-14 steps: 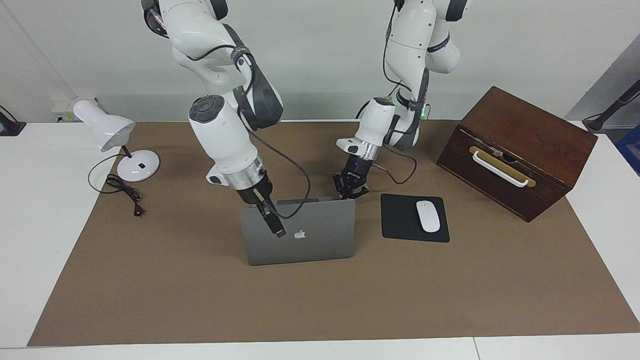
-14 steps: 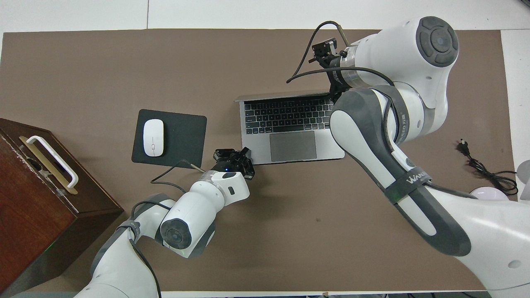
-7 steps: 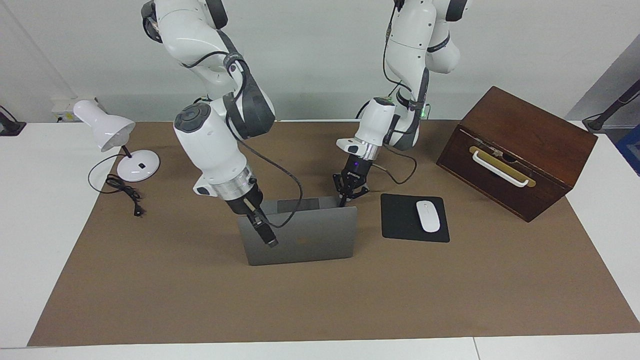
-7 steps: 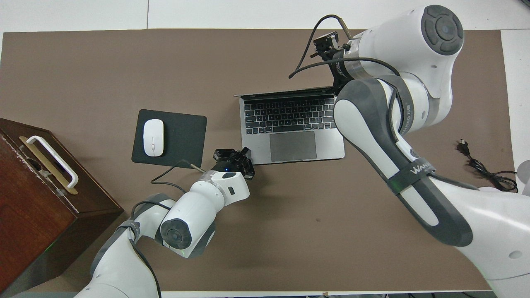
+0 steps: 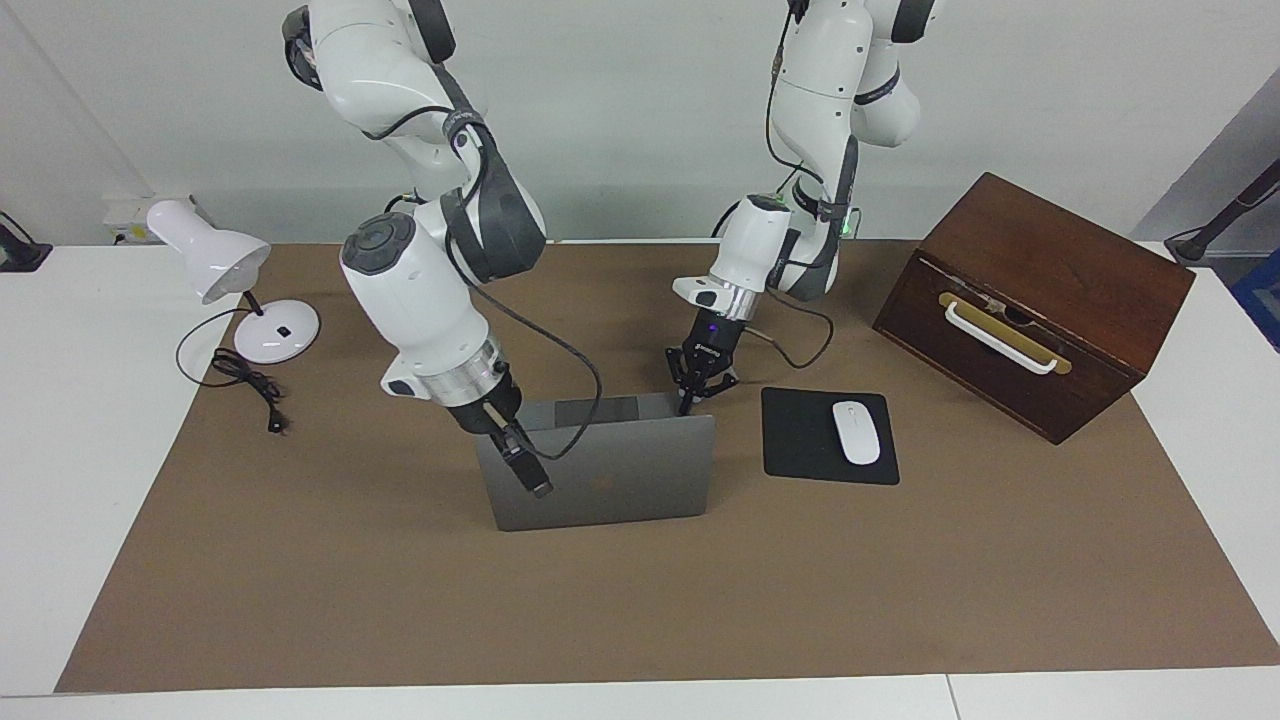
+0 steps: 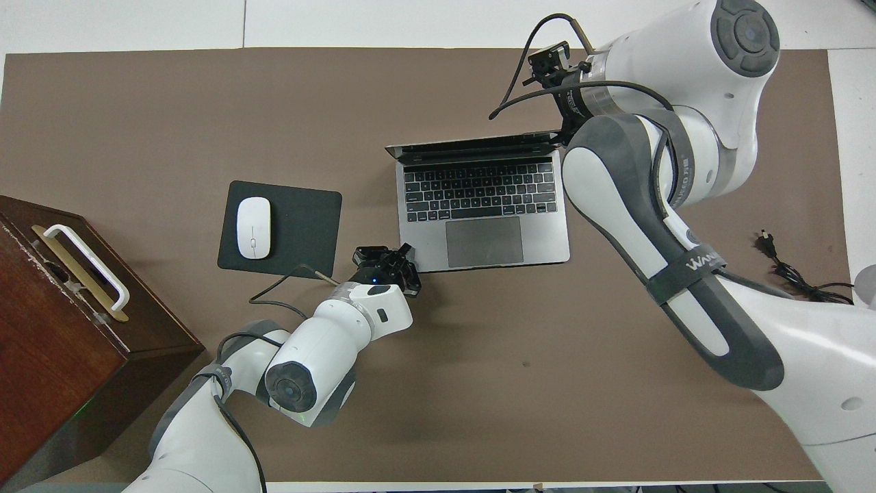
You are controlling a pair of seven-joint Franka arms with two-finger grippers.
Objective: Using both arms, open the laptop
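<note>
Table mat [image 5: 900, 580]: brown, carries everything.
Laptop [image 5: 610, 480]: mid-mat beside the mouse pad [image 5: 800, 440], lid raised past upright, keyboard [image 6: 479, 192] exposed.
Right gripper [image 5: 537, 483]: at the lid's top corner toward the right arm's end; whether its fingers pinch the edge, I cannot tell.
Left gripper [image 5: 697, 385]: over the base's near corner, fingers slightly parted, seemingly pinning it.
Handling note: hold the base down firmly; sweep the lid gently along its hinge arc.
</note>
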